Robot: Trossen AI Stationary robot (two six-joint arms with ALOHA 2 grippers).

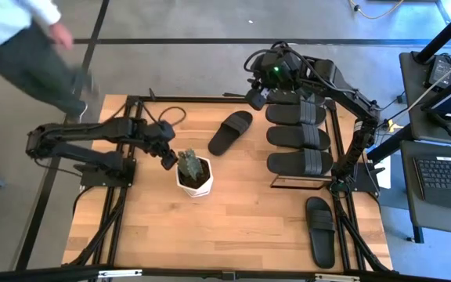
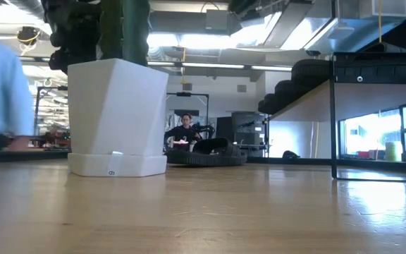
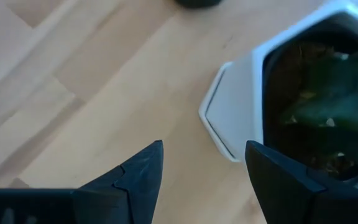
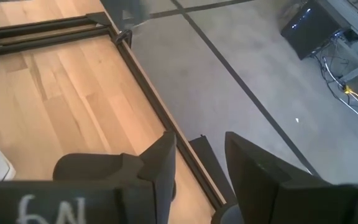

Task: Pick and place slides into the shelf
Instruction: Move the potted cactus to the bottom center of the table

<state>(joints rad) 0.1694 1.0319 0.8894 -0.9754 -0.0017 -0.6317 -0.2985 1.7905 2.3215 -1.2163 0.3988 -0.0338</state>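
Note:
Four black slides [image 1: 298, 139] lie side by side on top of the shelf [image 2: 307, 99] at the table's right. One slide [image 1: 231, 131] lies sole down on the table near the far edge, also seen as the slide [image 2: 206, 152] in the low view. Another slide [image 1: 320, 231] lies at the near right. My left gripper [image 3: 204, 155] hangs open over bare table, just left of a white plant pot [image 1: 194, 174]. My right gripper [image 4: 201, 155] is open and raised over the table's far edge, with nothing between its fingers.
The white pot with a cactus [image 2: 118, 120] stands mid-table, close to my left gripper. A person [image 1: 22, 39] walks on the floor beyond the table's far left corner. Desks with a keyboard [image 1: 445, 176] stand off the table's right.

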